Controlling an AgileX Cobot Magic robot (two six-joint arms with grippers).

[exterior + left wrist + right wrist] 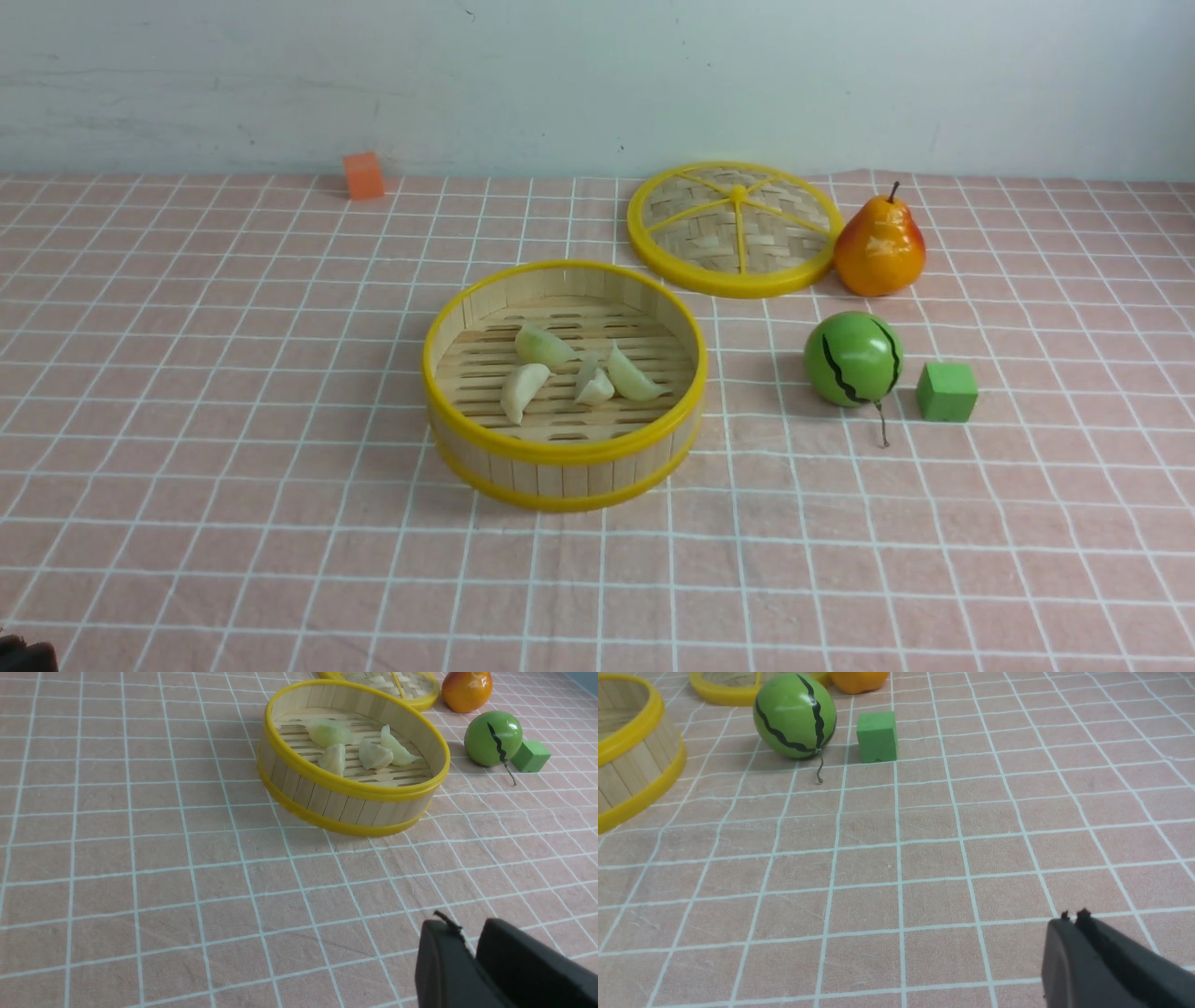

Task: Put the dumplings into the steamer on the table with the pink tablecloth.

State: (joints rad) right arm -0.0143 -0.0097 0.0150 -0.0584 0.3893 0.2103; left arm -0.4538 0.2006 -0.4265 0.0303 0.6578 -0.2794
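Note:
The steamer [560, 474] stands at the middle of the table on the pink tablecloth [233, 373]. Several dumplings lie on its slatted floor: a greenish one [544, 347], a cream one [523, 390] and two more [592, 383] [633, 376]. The left wrist view shows the steamer [345, 805] with the dumplings [334, 758] inside. My left gripper [469, 933] is part open and empty, low over bare cloth well short of the steamer. My right gripper [1073, 917] is shut and empty over bare cloth; the steamer wall [626, 779] shows at that view's edge.
A flat woven yellow-rimmed lid [733, 229] lies behind the steamer on the right, beside an orange pear [879, 247]. A green striped ball [852, 359] and a green cube [946, 392] sit right of the steamer. An orange cube [363, 175] is at the back left.

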